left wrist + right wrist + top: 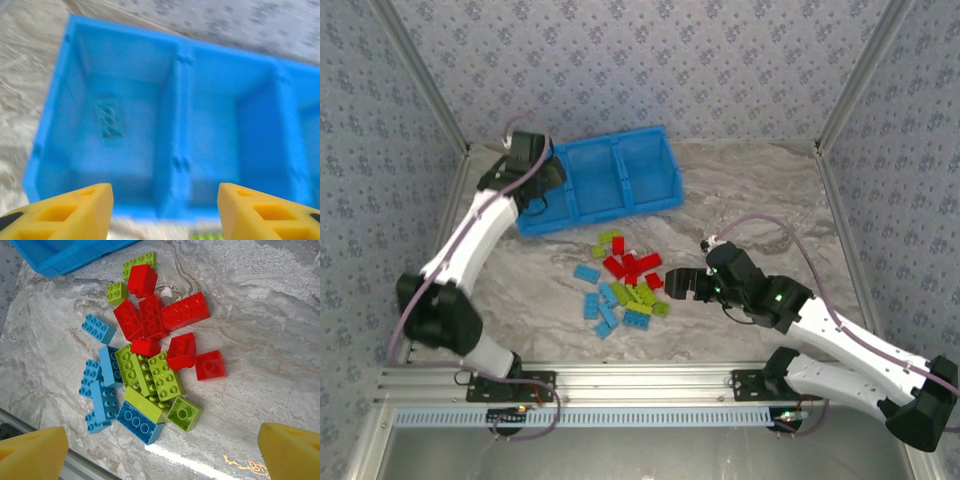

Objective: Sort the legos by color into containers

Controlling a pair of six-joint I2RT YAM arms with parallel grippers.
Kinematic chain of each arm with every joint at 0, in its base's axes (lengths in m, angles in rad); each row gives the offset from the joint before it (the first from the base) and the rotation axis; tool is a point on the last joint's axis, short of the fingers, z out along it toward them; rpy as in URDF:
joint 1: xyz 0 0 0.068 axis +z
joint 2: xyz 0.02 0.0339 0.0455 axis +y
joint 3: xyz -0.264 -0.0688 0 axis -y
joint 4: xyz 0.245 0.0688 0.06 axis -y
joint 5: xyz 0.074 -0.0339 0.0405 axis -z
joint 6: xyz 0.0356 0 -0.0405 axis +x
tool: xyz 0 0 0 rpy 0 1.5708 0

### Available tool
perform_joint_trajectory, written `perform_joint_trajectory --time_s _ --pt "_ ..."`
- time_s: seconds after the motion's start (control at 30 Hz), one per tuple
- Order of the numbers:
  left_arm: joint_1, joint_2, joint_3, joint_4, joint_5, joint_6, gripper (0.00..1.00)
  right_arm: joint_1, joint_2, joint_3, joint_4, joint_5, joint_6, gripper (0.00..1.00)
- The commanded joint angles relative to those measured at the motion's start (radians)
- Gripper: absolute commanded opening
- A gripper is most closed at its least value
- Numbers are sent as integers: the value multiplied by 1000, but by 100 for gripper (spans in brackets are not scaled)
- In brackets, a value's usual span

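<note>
Between parted yellow fingers of left gripper (164,202), nothing; below, light blue brick (110,120) lying in end compartment of tray (181,105) (drop apparently done). Next: bring left gripper back to loose legos (150,357) on table (265,315), pinch one.

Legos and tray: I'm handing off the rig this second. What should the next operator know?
Left gripper: open, empty, above the left end compartment of the tray.
Right gripper: open, empty, at the right edge of the loose legos.
Done: one light blue brick lies in that end compartment; the other two compartments look empty.
Left: the red, light blue and lime green legos are piled on the table in front of the tray, unsorted.
</note>
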Motion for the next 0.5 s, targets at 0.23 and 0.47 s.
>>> perform_joint_trajectory --time_s 0.23,0.47 --pt "-280 -271 -497 58 83 -25 66 3 87 7 58 -5 -5 100" --pt "-290 -52 -518 67 123 -75 88 0 112 20 59 -12 -14 100"
